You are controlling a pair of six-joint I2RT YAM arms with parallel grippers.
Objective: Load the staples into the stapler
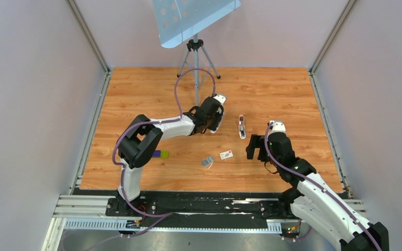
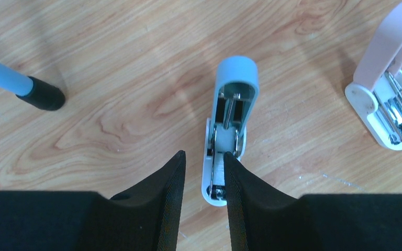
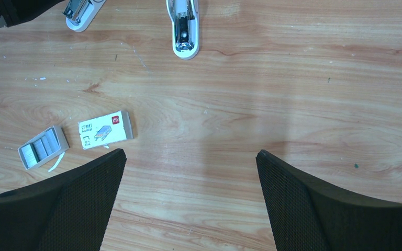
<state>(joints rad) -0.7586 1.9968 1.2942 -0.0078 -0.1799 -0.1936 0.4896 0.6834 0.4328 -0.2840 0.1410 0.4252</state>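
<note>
You see a pale pink mini stapler (image 2: 383,57) with white base, a light blue mini stapler (image 2: 235,78), and a purple-and-green flat block (image 1: 160,154), all on the orange-brown wood-grain table (image 1: 272,89).

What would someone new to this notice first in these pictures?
Two mini staplers lie flipped open mid-table: a blue stapler right at the left gripper, and the pink stapler just to its right. Nearer the arms, a tray of staples and a white box sleeve lie side by side, just left of the wide-open right gripper.
</note>
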